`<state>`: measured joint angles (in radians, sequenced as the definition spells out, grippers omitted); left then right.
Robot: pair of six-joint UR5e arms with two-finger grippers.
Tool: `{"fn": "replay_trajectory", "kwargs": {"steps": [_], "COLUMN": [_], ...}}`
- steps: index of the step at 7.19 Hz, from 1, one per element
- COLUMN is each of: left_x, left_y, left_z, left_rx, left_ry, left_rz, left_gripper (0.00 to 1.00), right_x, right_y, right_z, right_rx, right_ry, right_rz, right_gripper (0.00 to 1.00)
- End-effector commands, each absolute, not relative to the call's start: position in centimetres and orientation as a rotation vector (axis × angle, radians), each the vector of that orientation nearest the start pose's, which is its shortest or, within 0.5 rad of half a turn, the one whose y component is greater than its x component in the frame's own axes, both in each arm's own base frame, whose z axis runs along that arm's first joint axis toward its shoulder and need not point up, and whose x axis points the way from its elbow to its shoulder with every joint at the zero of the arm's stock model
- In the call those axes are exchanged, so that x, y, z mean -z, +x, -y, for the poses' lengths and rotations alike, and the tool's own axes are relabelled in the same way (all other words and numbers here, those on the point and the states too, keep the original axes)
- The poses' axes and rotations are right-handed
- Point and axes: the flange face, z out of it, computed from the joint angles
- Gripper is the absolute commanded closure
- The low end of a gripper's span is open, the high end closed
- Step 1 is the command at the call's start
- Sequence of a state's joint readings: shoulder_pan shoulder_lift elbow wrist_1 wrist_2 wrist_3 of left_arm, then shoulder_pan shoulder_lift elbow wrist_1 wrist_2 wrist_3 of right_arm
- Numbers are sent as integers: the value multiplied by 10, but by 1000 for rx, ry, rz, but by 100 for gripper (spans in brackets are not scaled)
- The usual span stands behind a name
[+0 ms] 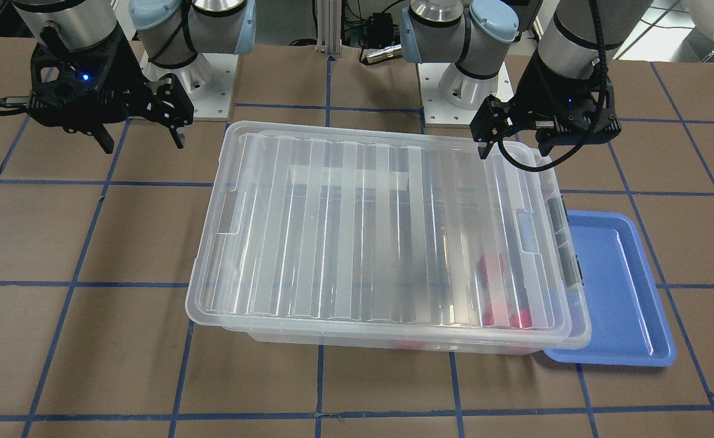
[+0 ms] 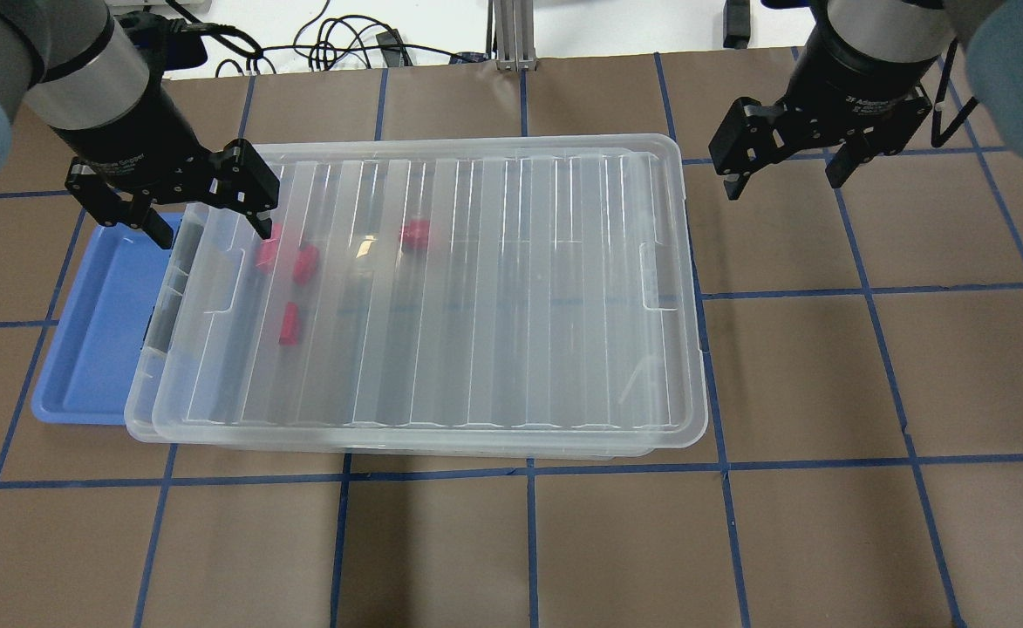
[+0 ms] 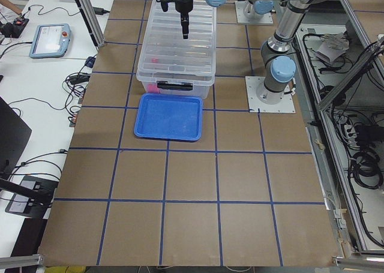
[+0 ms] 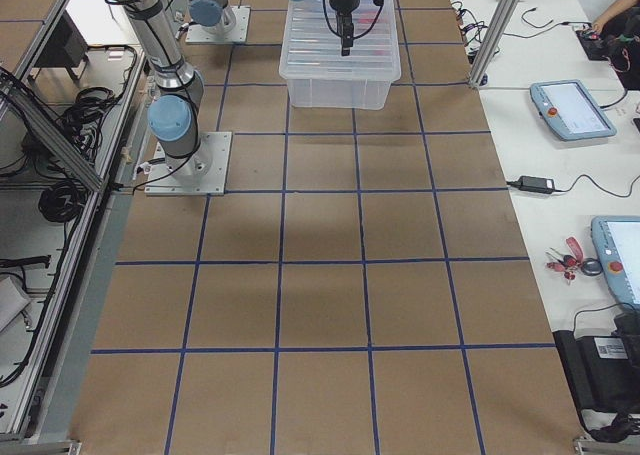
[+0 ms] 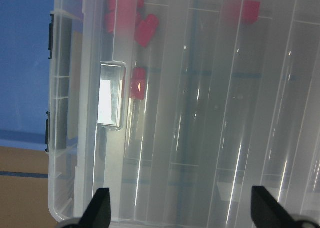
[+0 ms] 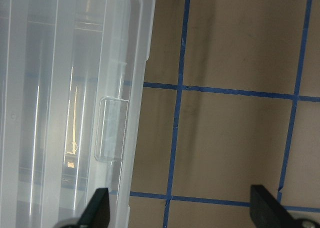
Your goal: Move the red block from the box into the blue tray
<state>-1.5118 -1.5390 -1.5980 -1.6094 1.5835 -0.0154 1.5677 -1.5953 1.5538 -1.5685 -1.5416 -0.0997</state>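
The box [image 2: 476, 288] is a clear bin with its ribbed lid on, in the middle of the table; it also shows in the front view [image 1: 381, 231]. Several red blocks [image 2: 289, 323] lie inside at its left end, seen through the lid [image 5: 137, 82]. The blue tray [image 2: 92, 331] lies empty against that end, partly under the box's rim [image 1: 618, 292]. My left gripper [image 2: 213, 231] is open and empty, above the box's left far corner [image 5: 182, 210]. My right gripper [image 2: 783, 183] is open and empty, above bare table beside the box's right far corner [image 6: 182, 210].
Black latches [image 1: 557, 219] sit on the box's end by the tray. The brown table carries a blue tape grid [image 2: 869, 292]. The arms' base plates [image 1: 192, 85] stand on the near side of the box. Cables [image 2: 345, 39] lie past the far edge.
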Motion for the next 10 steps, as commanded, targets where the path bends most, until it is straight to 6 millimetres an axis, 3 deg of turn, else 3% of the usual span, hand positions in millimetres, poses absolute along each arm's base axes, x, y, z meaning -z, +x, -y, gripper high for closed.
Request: {"fn": "replay_trajectory", "kwargs": {"steps": [1, 5, 7, 8, 10], "left_x": [-484, -488, -488, -484, -484], "left_y": [-102, -98, -97, -96, -95], "left_z": [484, 490, 493, 493, 492], "left_rx": [-49, -18, -17, -36, -38], "left_ry": [-95, -79, 33, 65, 60], "left_rz": [-3119, -3121, -3122, -3123, -3125], "left_gripper": [0, 0, 0, 0, 0], "right_x": [-508, -501, -442, -414, -362], "right_y": [135, 138, 167, 176, 177], "right_z": [485, 487, 489, 498, 498], "right_rx": [64, 44, -79, -59, -106], "right_ry": [-151, -148, -122, -146, -156], "right_rz": [-3110, -3095, -3092, -3100, -3107], "right_gripper": [0, 0, 0, 0, 0]}}
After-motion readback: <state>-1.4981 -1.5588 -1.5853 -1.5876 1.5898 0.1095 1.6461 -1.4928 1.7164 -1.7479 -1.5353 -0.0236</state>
